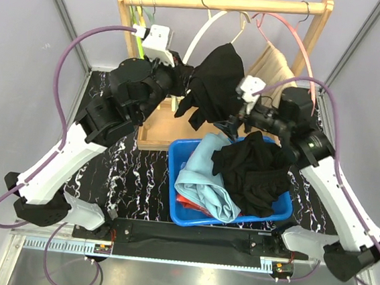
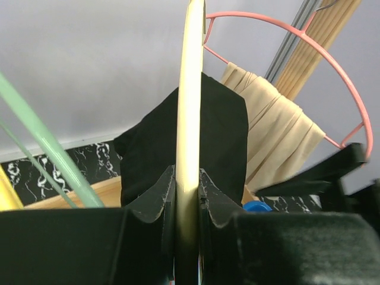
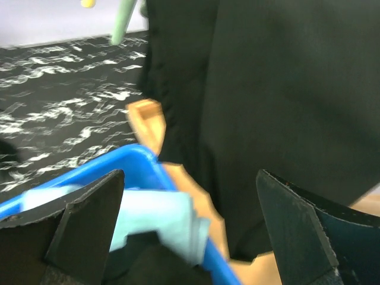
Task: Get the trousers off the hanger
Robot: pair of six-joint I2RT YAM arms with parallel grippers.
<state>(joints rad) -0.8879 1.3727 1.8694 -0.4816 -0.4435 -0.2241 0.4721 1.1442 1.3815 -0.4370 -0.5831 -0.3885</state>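
A black pair of trousers [image 1: 212, 84] hangs on a cream hanger [image 1: 199, 37] on the wooden rack [image 1: 223, 4]. My left gripper [image 1: 182, 70] is shut on that hanger's arm; in the left wrist view the hanger [image 2: 191, 89] runs up between my fingers [image 2: 155, 196], with the black trousers [image 2: 222, 136] behind. A beige pair [image 1: 271, 66] hangs on a pink hanger [image 1: 295, 39]. My right gripper [image 1: 230, 127] is open and empty, just below and in front of the hanging black trousers [image 3: 285, 89]. The gripper [image 3: 190, 228] is over the bin's far rim.
A blue bin [image 1: 281, 208] in front of the rack holds a light blue pair [image 1: 207, 178], a black pair [image 1: 257, 176] and a bit of red cloth [image 1: 190, 206]. Empty green hangers [image 2: 41, 142] hang at the left. The rack's wooden base [image 3: 148, 119] is behind the bin.
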